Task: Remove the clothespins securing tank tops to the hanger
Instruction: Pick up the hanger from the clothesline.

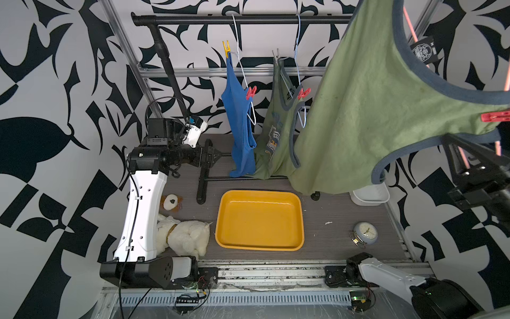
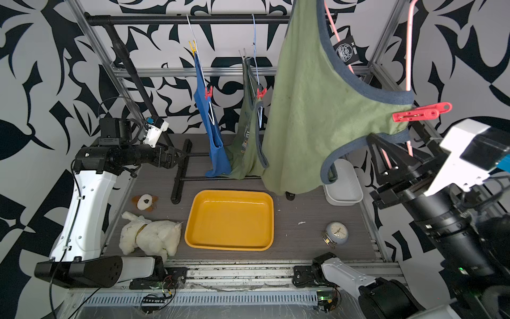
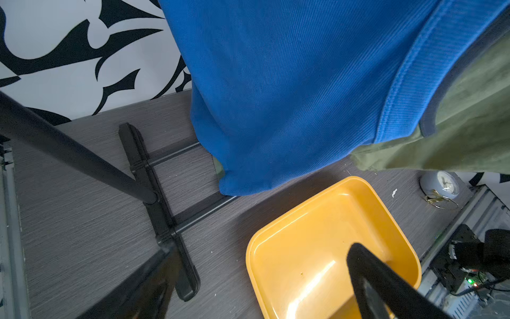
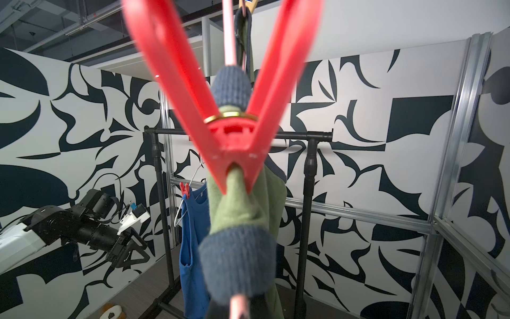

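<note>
Along a black garment rail (image 1: 248, 20) at the back of a grey bench (image 1: 331, 215), three tank tops hang from hangers. Nearest the left arm, the blue tank top (image 1: 238, 124) is pinned by a yellow clothespin (image 1: 226, 48) at its higher strap and a red clothespin (image 1: 251, 92) at its lower one. Beside it, the printed olive tank top (image 1: 276, 132) carries a grey clothespin (image 1: 276, 55) above and a second red clothespin (image 1: 303, 93) below. Closest to the camera, the plain olive tank top (image 2: 317, 110) hangs on a pink hanger (image 2: 408, 55), with a third red clothespin (image 2: 422, 111) clamped on its strap.

The right hand (image 2: 373, 139) is closed, its tips just under that strap's blue-grey trim and below the pin. Whether it pinches cloth cannot be told. The left hand (image 3: 262, 247) is spread wide and holds nothing, low beside the blue top's hem. A yellow tray (image 1: 259, 192) lies on the bench in front of the rail.
</note>
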Tool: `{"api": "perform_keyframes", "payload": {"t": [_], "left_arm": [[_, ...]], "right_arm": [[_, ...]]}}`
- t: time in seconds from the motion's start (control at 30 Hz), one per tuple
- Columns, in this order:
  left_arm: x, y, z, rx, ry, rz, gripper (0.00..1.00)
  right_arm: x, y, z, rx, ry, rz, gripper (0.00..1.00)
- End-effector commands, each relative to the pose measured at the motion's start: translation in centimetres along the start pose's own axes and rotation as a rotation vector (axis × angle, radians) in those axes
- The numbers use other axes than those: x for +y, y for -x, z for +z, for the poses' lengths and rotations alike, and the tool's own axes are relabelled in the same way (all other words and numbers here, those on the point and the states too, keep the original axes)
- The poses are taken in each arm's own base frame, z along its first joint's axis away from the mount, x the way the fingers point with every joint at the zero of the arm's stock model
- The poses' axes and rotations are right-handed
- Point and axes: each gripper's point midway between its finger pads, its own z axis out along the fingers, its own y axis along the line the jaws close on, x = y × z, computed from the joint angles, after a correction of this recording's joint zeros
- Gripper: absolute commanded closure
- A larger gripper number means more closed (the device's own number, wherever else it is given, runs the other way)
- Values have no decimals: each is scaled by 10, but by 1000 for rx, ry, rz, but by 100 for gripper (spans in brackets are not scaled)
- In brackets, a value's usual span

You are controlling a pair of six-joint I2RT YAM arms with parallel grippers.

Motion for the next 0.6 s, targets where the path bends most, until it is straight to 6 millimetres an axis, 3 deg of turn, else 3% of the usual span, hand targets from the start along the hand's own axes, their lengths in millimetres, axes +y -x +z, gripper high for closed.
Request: {"api": "perform_keyframes", "payload": {"t": [0.0,0.3,0.57], "left_arm": [[-7,6,-3,-10,-24,0,1],[-13,6,-6,-13,-39,7,1],[-21,-3,-29,5,-1,133,1]], "right_arm": [[9,42,-25,-170,33,-6,100],[24,31,-45,-130,106,15,100],[44,25,-39,-87,231,57,100]]}}
